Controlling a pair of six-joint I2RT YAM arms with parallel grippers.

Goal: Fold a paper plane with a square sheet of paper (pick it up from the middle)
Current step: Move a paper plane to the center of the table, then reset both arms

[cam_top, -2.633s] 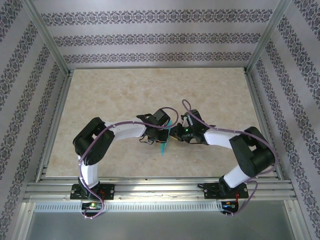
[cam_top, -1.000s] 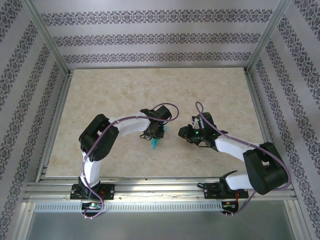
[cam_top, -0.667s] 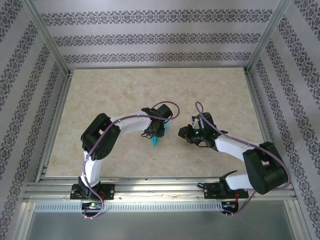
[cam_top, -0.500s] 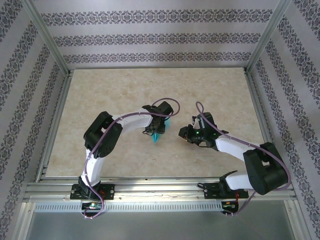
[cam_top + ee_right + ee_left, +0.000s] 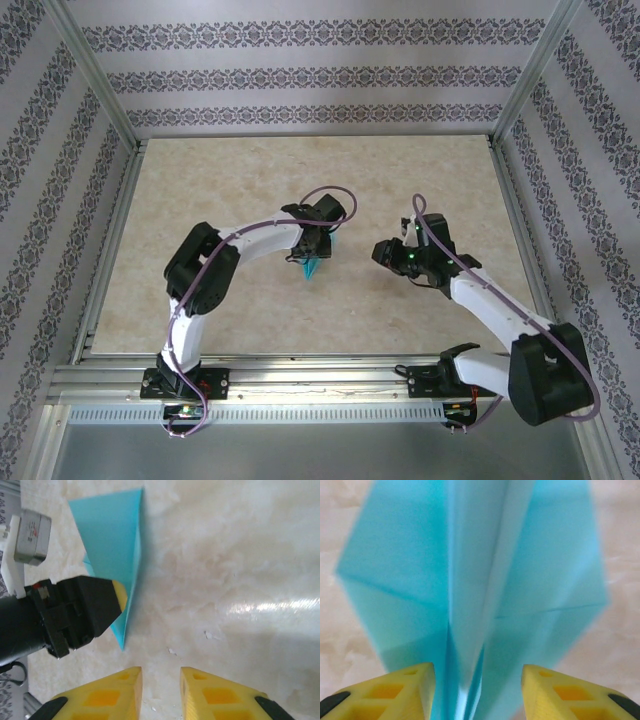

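**Change of state.** The left gripper [image 5: 476,670] has released. Its yellow fingers [image 5: 402,687], clamped on the fold a moment ago, now stand apart. The upright centre keel of the paper plane [image 5: 470,570] sits loose between them. The right gripper [image 5: 161,672] has withdrawn to the right and is now well apart from the plane. Its jaws show a narrow gap with nothing between them.

**Location.** The plane lies on the table [image 5: 230,180] near its middle, directly under the left gripper. Its nose points toward the near edge, and its wings spread to either side of the keel.

**Assessment.** Both wings and the centre crease are formed, and neither gripper holds the paper. The folding appears complete or nearly so, and the release reads as the set-down step. What probably remains is for the left arm to lift clear. The keel stands between the fingers and could be snagged and dragged along.
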